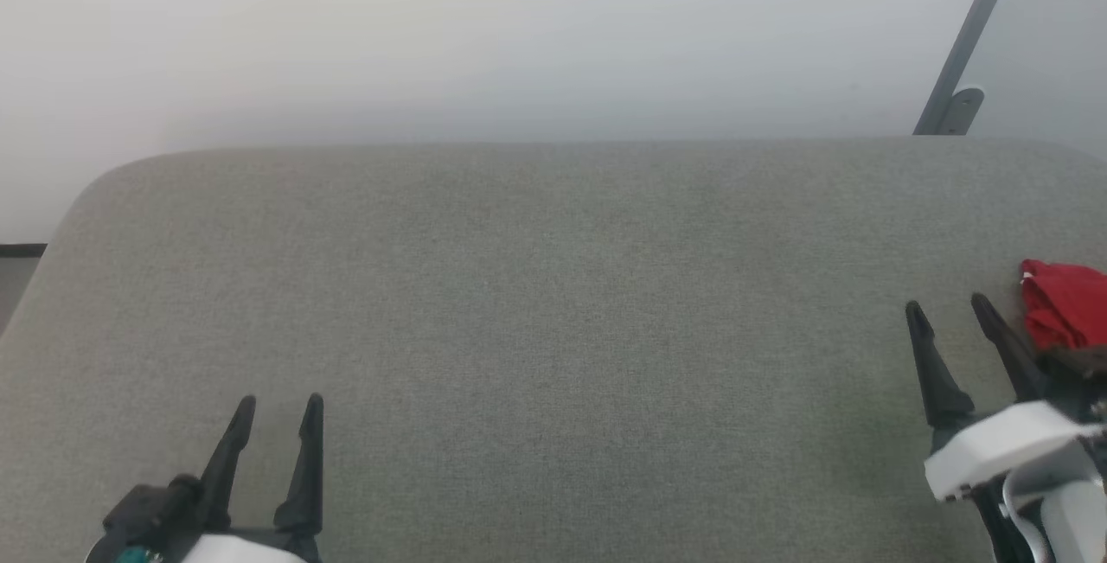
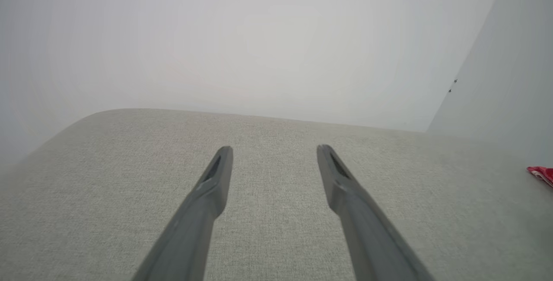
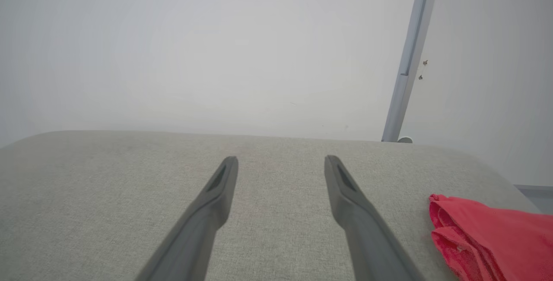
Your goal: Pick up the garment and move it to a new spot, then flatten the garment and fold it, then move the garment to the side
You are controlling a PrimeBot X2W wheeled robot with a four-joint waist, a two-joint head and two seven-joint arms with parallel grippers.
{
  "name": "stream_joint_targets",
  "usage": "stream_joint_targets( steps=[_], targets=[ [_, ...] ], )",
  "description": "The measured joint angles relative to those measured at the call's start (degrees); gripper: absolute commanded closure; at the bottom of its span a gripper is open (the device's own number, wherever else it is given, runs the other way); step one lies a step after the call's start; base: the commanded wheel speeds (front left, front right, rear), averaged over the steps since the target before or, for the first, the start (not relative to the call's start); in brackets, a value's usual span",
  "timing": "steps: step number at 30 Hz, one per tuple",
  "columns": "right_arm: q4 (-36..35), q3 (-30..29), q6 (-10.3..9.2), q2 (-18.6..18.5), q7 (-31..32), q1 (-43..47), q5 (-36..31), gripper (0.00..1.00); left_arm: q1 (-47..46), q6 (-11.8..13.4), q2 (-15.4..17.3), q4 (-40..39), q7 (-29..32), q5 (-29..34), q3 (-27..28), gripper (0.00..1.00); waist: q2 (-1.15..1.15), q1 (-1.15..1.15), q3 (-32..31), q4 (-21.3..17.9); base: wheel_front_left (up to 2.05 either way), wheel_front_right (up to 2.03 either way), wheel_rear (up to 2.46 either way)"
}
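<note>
The left gripper (image 1: 282,401) and the right gripper (image 1: 944,303) are both wide-jawed and empty over the grey upholstery (image 1: 553,329). Just right of the right gripper's fingertips lies the folded red garment (image 1: 1064,303). It is probably light and limp, best pinched at a raised fold on its nearer edge.

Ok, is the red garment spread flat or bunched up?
Neither. The garment lies folded in a layered stack at the right edge of the grey surface, beside the open right gripper.

I take this for a bare test room. A grey fabric-covered pad (image 1: 553,286) with rounded corners spreads under my left pincer (image 1: 281,402) and right pincer (image 1: 946,303). A plain white wall (image 1: 432,44) rises beyond their tips, and a grey metal strut (image 1: 969,35) slants up it, above the right pincer.
</note>
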Motion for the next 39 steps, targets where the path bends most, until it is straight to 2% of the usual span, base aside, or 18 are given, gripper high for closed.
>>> stream_joint_targets(
  steps=[9,18,39],
  targets=[
    [-10.61,-5.79,-0.03,3.59,3.14,8.86,-0.78,0.0,5.41,-0.01,-0.14,-4.08,0.0,0.2,1.43,0.0,0.0,0.0,-0.88,-0.48,0.0,0.0,0.0],
    [-17.64,-10.44,-0.04,5.77,6.09,13.38,-1.94,0.0,8.98,0.0,-0.98,-7.02,0.0,0.52,2.31,0.0,0.0,0.0,-1.13,-0.29,0.0,0.0,0.0],
    [-20.37,-10.44,-0.04,7.28,7.99,14.44,-2.31,0.0,9.02,0.0,-1.3,-7.51,0.0,1.02,2.6,0.0,0.0,0.0,-1.0,-0.56,0.0,0.0,0.0]
  ],
)
